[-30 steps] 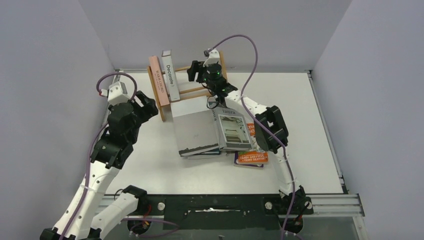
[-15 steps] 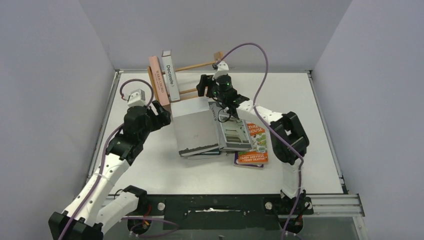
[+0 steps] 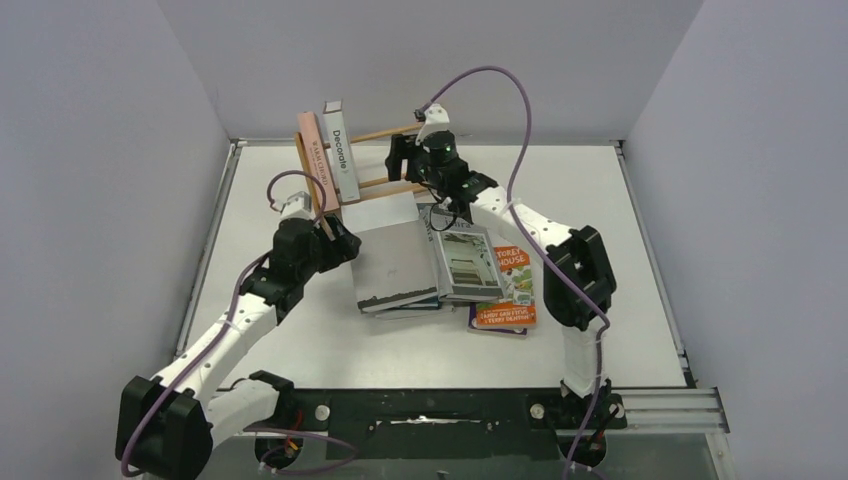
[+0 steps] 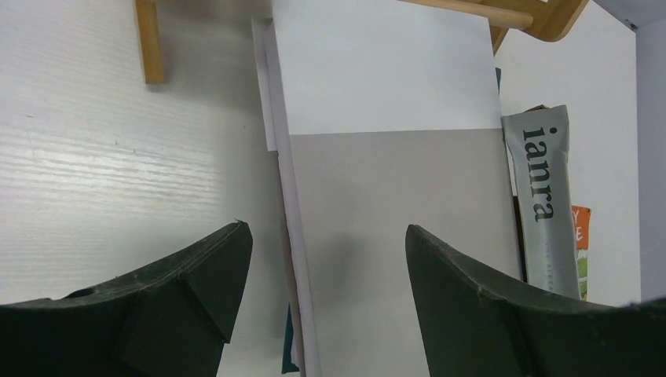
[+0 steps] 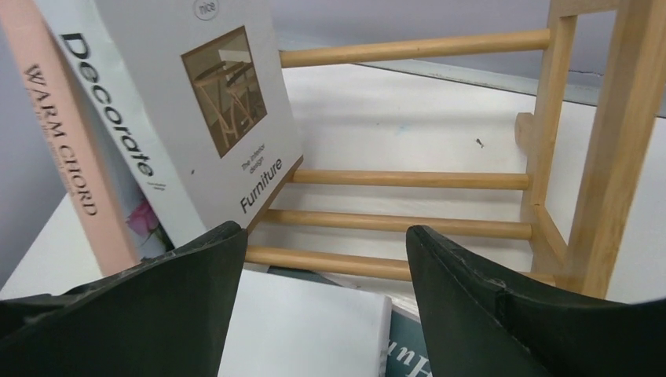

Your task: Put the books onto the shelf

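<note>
The shelf [image 3: 372, 183] stands at the back of the table, and the pink "Warm Chord" [image 3: 313, 168] and "Decorate" [image 3: 344, 160] books lean in its left end. A big grey book [image 3: 392, 255] lies flat in front of it on a pile, beside the "ianra" book [image 3: 465, 262] and the orange paperback [image 3: 512, 292]. My left gripper [image 3: 348, 246] is open and low over the grey book's [image 4: 393, 181] left edge, one finger on each side of it. My right gripper [image 3: 400, 165] hangs open over the shelf rails [image 5: 408, 180], holding nothing.
A teal book [image 5: 412, 355] peeks out under the grey book [image 5: 306, 330] close to the shelf's front rail. The shelf's right end [image 5: 597, 141] stands just right of my right fingers. Enclosure walls rise at the left, back and right.
My left arm has swung right and forward, from the table's left side to the grey book's left edge. My right gripper has stayed by the shelf, shifting only slightly.
</note>
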